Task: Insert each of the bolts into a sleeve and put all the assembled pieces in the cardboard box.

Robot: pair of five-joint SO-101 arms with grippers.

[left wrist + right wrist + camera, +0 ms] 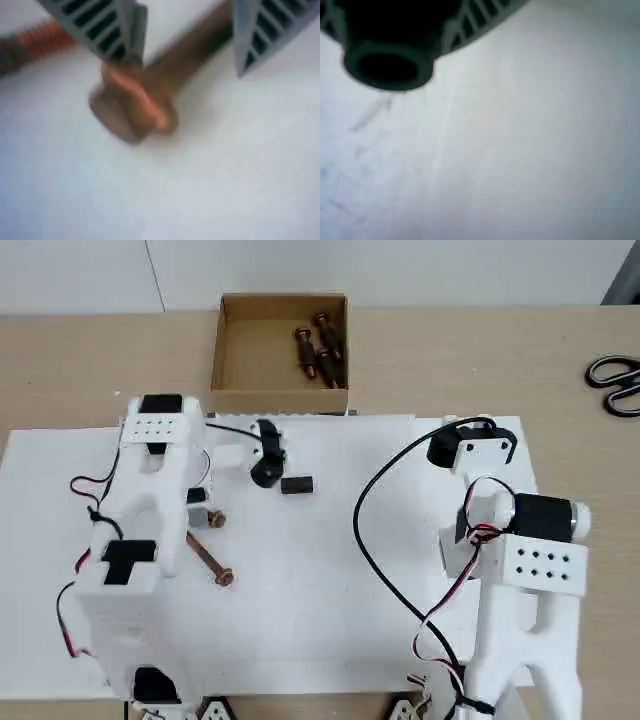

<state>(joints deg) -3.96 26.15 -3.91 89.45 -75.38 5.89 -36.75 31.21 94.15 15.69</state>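
My left gripper (187, 62) is open, low over the white sheet, with its ribbed fingers (115, 30) on either side of a copper bolt (135, 110). In the high view this gripper (200, 508) sits by that bolt's head (215, 520). A second bolt (210, 560) lies just in front of it. A loose black sleeve (296, 484) rests mid-sheet. My right gripper (395, 30) is shut on another black sleeve (387, 65), whose open end hangs just above the sheet. The cardboard box (225, 350) at the back holds several assembled pieces (320, 350).
Scissors (615, 380) lie at the far right on the wooden table. The white sheet (330, 590) covers the work area. Black cables (375, 550) trail from the right arm (500, 530) across the sheet.
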